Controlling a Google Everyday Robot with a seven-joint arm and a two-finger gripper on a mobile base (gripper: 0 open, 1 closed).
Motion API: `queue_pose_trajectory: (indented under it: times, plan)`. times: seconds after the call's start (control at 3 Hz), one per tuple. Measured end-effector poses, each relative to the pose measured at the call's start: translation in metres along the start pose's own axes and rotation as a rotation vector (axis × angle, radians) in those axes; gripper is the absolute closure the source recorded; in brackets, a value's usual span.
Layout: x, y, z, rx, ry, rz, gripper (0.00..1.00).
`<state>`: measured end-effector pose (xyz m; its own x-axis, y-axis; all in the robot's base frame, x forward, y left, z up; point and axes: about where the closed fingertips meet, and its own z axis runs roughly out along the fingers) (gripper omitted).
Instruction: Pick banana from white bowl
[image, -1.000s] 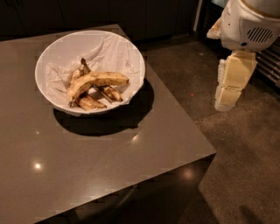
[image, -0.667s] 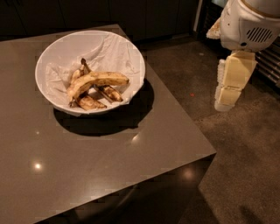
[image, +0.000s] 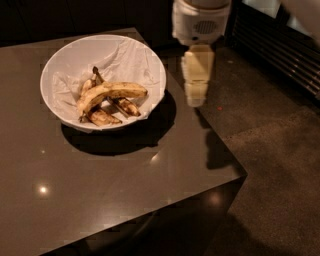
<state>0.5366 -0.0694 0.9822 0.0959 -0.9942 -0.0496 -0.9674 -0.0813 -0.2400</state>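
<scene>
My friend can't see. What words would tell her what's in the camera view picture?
A wide white bowl sits on a dark table, holding a long speckled yellow banana together with smaller, browner bananas. The robot's gripper hangs to the right of the bowl, near the table's edge, apart from the bowl and the fruit.

Your white, rounded wrist housing (image: 201, 20) sits at the very top of the view, just right of centre. Below it your cream-coloured, blocky gripper (image: 195, 98) hangs straight down, tip pointing at the lower edge.
</scene>
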Motion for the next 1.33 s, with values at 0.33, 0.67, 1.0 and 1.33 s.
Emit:
queue_pose_trajectory:
  times: [0.33,0.67,1.0,1.33]
  plan:
    - [-0.025,-0.016,0.003,0.045,-0.029,-0.033,0.00]
    - [-0.027,-0.019,0.003,0.052,-0.034,-0.035,0.00]
    - [-0.061,-0.040,0.010,0.039,-0.057,-0.088,0.00]
    - [-0.098,-0.067,0.018,0.026,-0.096,-0.132,0.00]
